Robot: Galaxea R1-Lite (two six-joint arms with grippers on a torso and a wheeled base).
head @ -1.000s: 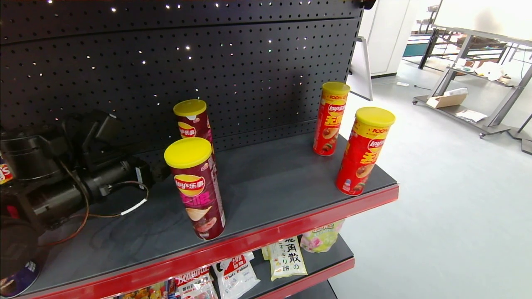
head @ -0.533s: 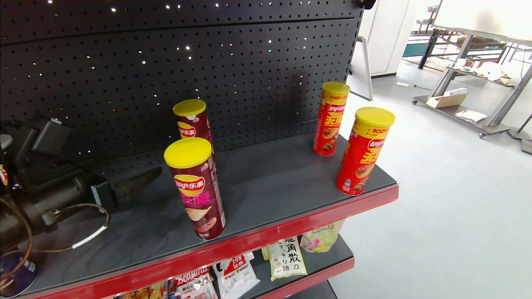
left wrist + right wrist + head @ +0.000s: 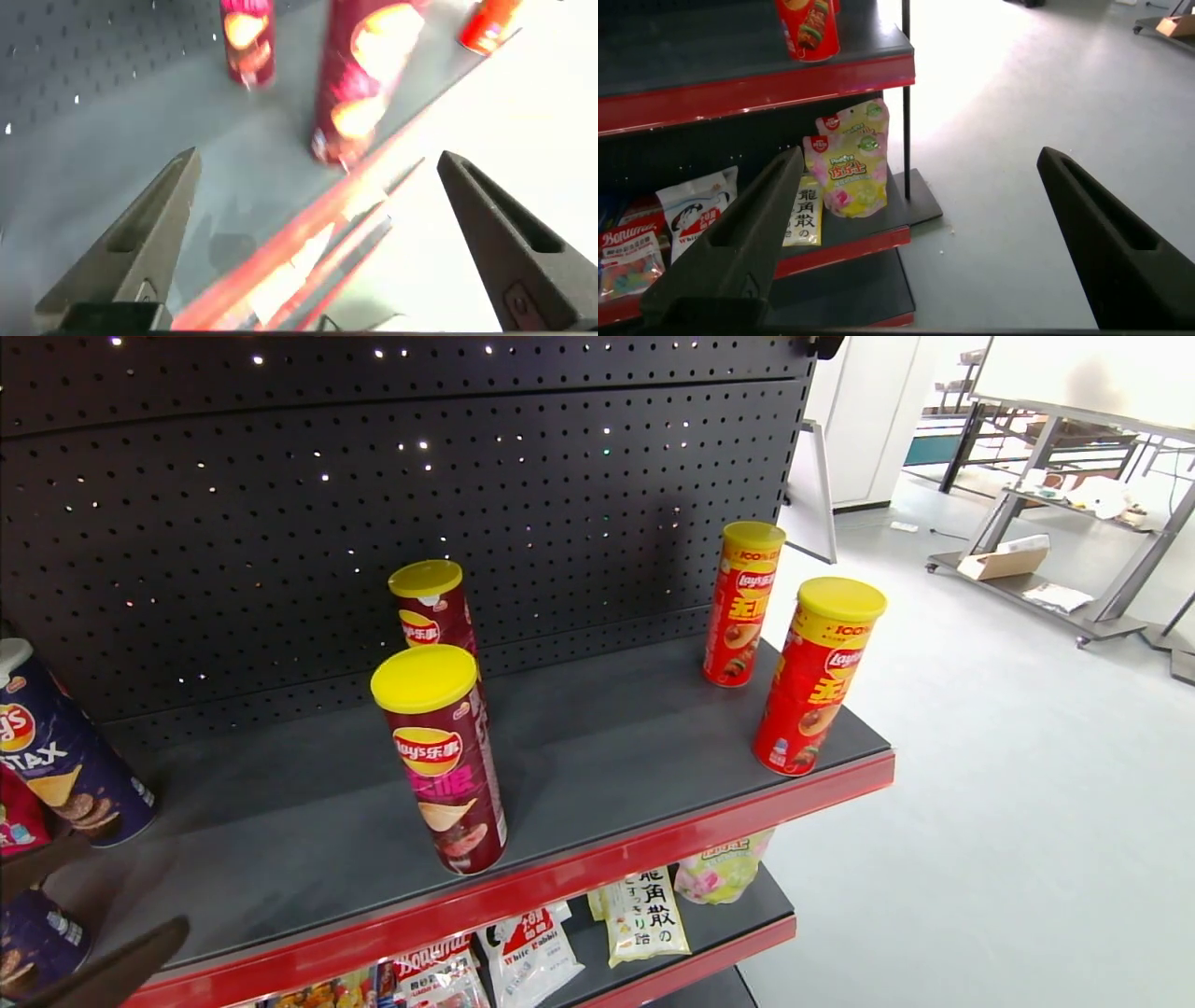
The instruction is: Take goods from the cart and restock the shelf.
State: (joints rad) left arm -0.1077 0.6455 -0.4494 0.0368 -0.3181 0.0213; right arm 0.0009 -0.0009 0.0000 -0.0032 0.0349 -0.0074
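— At the low left corner of the head view, what do I see?

— Two dark fingers (image 3: pixel 117 966) of the left gripper (image 3: pixel 320 157). They stand far apart, with nothing between them, so it grasps no thing. It hangs near the left front edge of the shelf (image 3: pixel 597 756).

— Does it touch any goods?

— Two purple cans are close to it: one purple can (image 3: pixel 56 756) stands at the left end of the shelf, and a second purple can (image 3: pixel 28 943) is half seen lower at the edge. I cannot tell if a finger touches them.

— And the right gripper (image 3: pixel 922 154)?

— Also released, its fingers wide apart and empty. It is in front of the lower shelf (image 3: pixel 850 257), near the right end, with the floor behind it.

— What does the shelf hold?

— Upright cans with yellow lids. The front maroon can (image 3: pixel 439 756) stands near the red edge and the back maroon can (image 3: pixel 431 607) just behind it, by the pegboard wall (image 3: pixel 467 476). Well apart, to the right, the back red can (image 3: pixel 744 602) stands near the wall and the front red can (image 3: pixel 820 677) at the right front corner.

— And the lower shelf?

— Snack bags lie there: a yellow-green bag (image 3: pixel 850 163), a bag with dark characters (image 3: pixel 803 224) and a white bag (image 3: pixel 691 219).
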